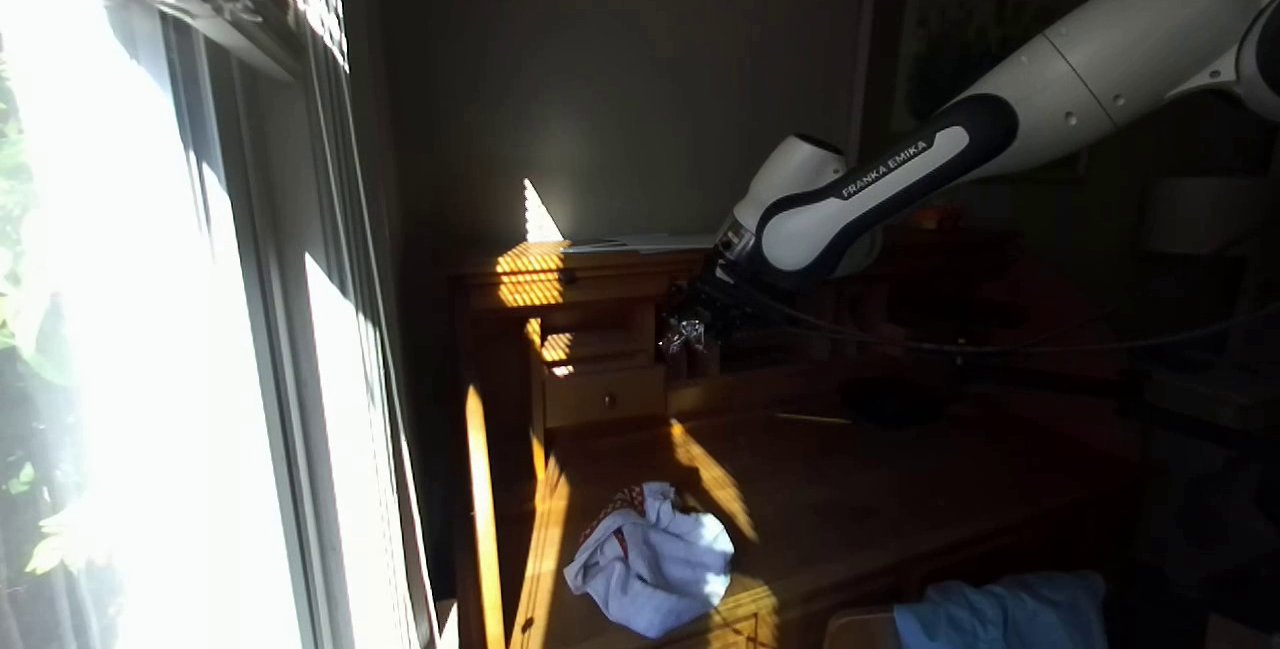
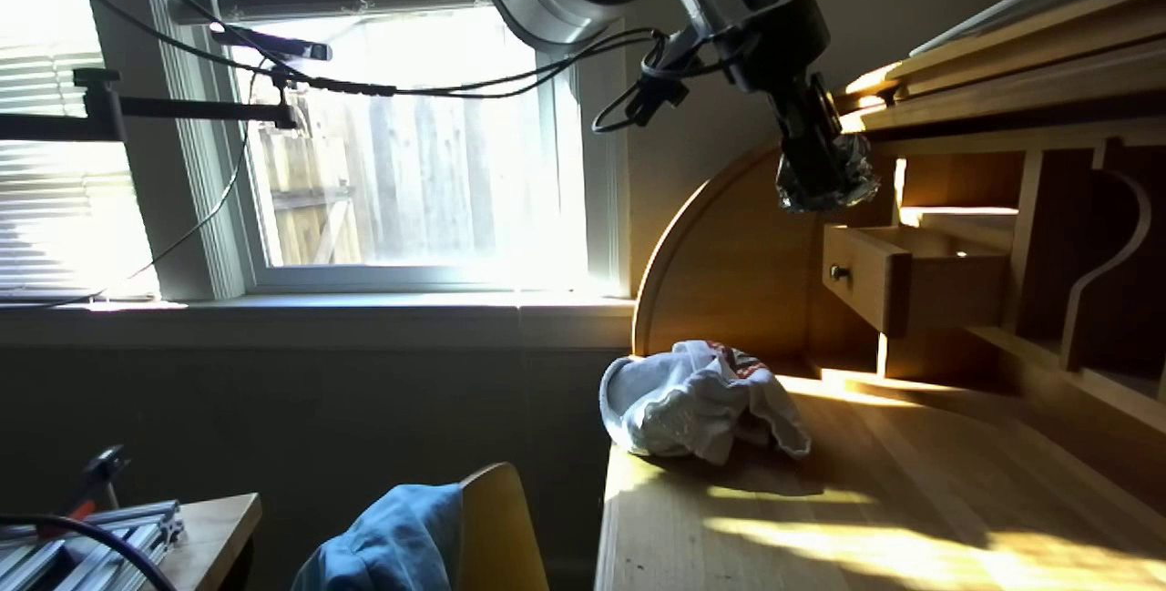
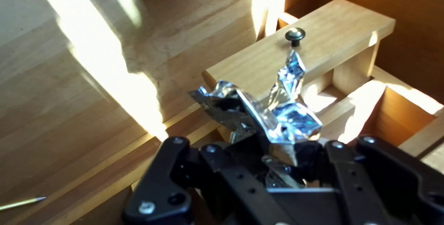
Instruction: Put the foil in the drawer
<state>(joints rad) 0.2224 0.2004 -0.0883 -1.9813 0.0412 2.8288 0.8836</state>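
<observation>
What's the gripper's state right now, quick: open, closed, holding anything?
Gripper: closed on the crumpled foil, which sticks out past the fingertips.

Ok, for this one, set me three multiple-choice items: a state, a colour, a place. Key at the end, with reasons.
1. How does the drawer stand?
A) shut
B) upside down
C) pulled out

2. What colour is the cloth over the chair?
A) blue
B) yellow
C) red

3. Where is the foil?
A) on the chair
B) in the end effector
C) inside the drawer

1 C: an exterior view shows its front jutting out and its side exposed.
2 A: both exterior views show its blue folds.
3 B: the wrist view shows it gripped.
</observation>
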